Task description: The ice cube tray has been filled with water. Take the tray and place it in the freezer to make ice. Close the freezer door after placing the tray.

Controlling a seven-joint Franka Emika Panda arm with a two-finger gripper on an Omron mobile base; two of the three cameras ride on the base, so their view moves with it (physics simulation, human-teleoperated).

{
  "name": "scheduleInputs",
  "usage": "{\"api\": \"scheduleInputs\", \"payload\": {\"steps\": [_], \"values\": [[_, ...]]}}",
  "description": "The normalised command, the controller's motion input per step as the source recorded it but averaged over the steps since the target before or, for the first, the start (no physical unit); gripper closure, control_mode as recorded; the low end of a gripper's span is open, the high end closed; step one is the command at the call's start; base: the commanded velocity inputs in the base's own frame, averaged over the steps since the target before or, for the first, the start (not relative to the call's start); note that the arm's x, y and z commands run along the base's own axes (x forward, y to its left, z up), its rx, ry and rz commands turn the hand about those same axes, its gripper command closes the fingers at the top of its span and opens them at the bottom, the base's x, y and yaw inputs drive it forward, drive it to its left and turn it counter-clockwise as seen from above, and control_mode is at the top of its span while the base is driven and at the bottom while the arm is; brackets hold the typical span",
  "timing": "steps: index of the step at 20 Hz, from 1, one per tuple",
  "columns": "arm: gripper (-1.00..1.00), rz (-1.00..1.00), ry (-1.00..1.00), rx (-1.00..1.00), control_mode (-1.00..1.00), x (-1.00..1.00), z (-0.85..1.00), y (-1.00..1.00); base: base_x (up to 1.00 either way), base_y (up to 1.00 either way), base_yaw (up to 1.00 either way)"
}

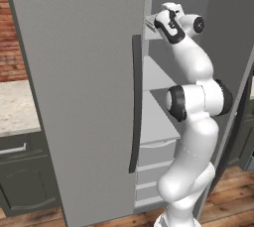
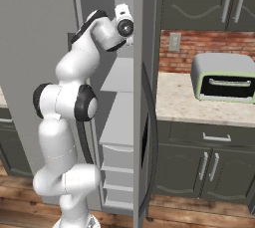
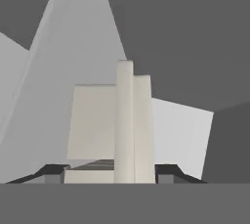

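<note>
Tray: the ice cube tray (image 3: 110, 125), pale and flat, lies straight ahead of the end effector (image 3: 110, 173) in the hand view, its near edge between the two dark fingertips (image 3: 51, 173), which stand wide on either side of it. Its long axis runs away from the end effector, pointing into the freezer (image 1: 161, 72); a raised pale ridge runs lengthwise along it. Whether the fingers press on the tray or merely flank it I cannot tell. Beneath and beyond the tray is a white shelf (image 3: 178, 130), with dark grey compartment walls behind and to the side. In the left base view the arm reaches up into the freezer at its upper shelf level, and a sliver of the tray (image 1: 150, 21) pokes out just left of the end effector (image 1: 158, 23). The freezer door (image 2: 141, 97) stands open, seen edge-on in the right base view, right of the arm. Further right, a green toaster oven (image 2: 224, 77) sits on the bench (image 2: 184, 100), well apart from the end effector.
</note>
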Motion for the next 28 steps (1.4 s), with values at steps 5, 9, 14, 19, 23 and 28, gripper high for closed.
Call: {"api": "scheduleInputs", "payload": {"steps": [5, 9, 14, 19, 23, 28], "values": [[-1.00, 0.05, 0.00, 0.00, -1.00, 0.99, -0.25, 0.00, 0.00, 0.00, 0.00], [-1.00, 0.04, 0.00, -0.02, -1.00, 1.00, -0.18, 0.02, 0.00, 0.00, 0.00], [-1.00, 0.02, 0.00, -0.01, -1.00, 0.13, 0.23, 0.00, 0.00, 0.00, 0.00], [-1.00, 0.00, -0.19, -0.11, -1.00, -1.00, 0.18, 0.01, 0.00, 0.00, 0.00], [-1.00, 0.00, -0.39, -0.14, -1.00, -1.00, 0.08, 0.07, 0.00, 0.00, 0.00], [-1.00, 0.00, -0.42, -0.28, -1.00, -1.00, -0.64, 0.54, 0.00, 0.00, 0.00]]}}
